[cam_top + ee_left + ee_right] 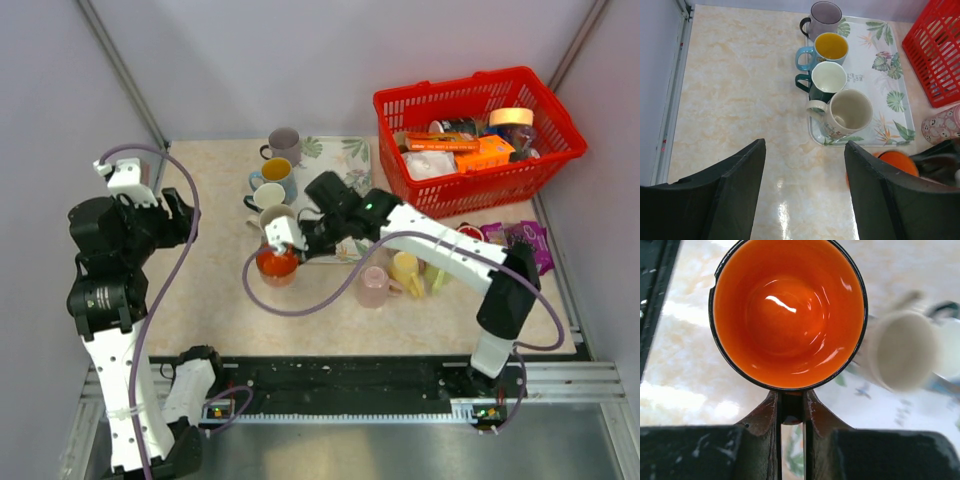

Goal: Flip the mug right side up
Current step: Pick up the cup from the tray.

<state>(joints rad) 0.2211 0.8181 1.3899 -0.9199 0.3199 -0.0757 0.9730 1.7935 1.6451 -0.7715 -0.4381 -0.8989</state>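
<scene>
The orange mug (277,263) has a black rim and glossy orange inside. It is held mouth up in the air just off the front left corner of the tray. In the right wrist view its open mouth (787,315) faces the camera. My right gripper (291,243) (791,405) is shut on the mug's handle, which is pinched between the fingers. A slice of the mug also shows in the left wrist view (896,162). My left gripper (185,215) (804,145) is open and empty, above bare tabletop to the mug's left.
A leaf-patterned tray (345,160) (875,55) holds several upright mugs along its left side. A red basket (470,140) of packets stands at the back right. A pink mug (373,287), a yellow mug (407,270) and purple packets (530,240) lie right of the tray.
</scene>
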